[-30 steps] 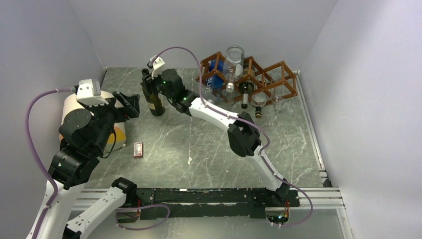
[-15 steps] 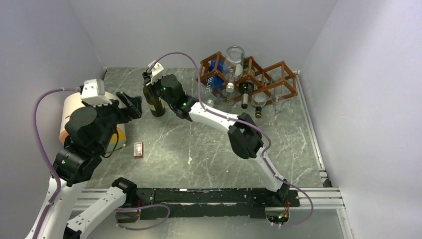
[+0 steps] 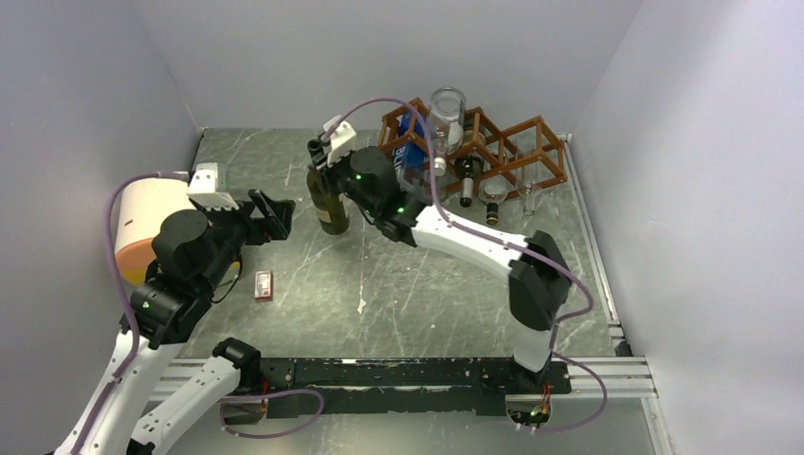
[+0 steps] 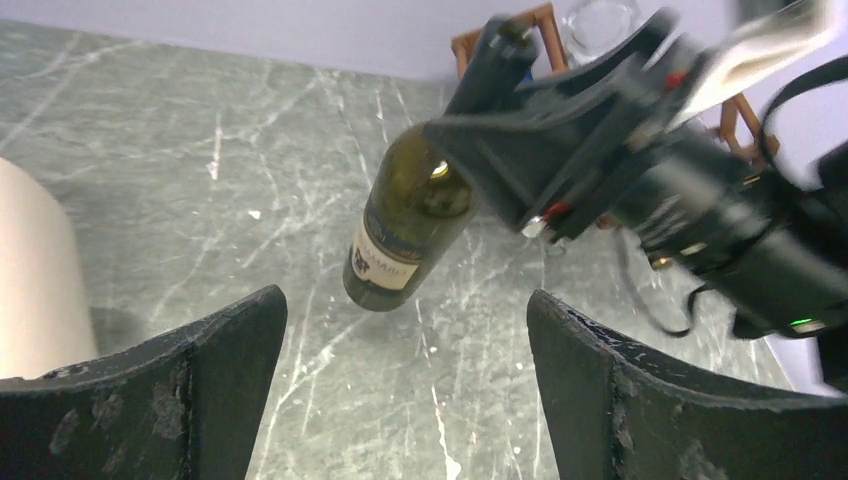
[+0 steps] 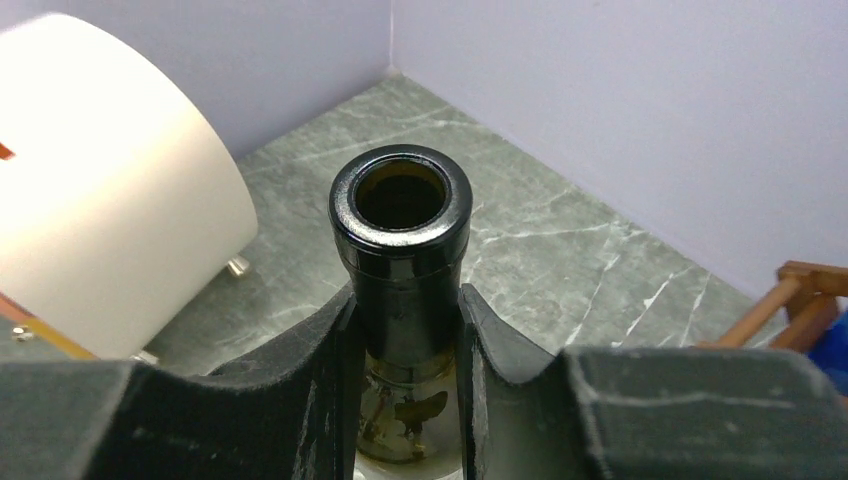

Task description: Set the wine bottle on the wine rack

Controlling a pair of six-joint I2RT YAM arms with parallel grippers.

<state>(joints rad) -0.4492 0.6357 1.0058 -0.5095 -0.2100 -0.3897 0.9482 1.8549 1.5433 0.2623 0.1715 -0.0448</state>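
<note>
wine bottle (image 5: pixel 400 215) neck partly hidden behind right tool (image 5: pixel 402 330), cream cylinder (image 4: pixel 30 290) cut by edge

one wine rack (image 3: pixel 502 136) — one bottle (image 3: pixel 329 204) outside it, one white cylinder (image 3: pixel 142 213)

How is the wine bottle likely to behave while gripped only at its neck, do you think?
The wine bottle looks like smooth dark glass: probably rigid, slippery and breakable. The right hand clamps only its narrow neck, so the heavier body may swing.
</note>
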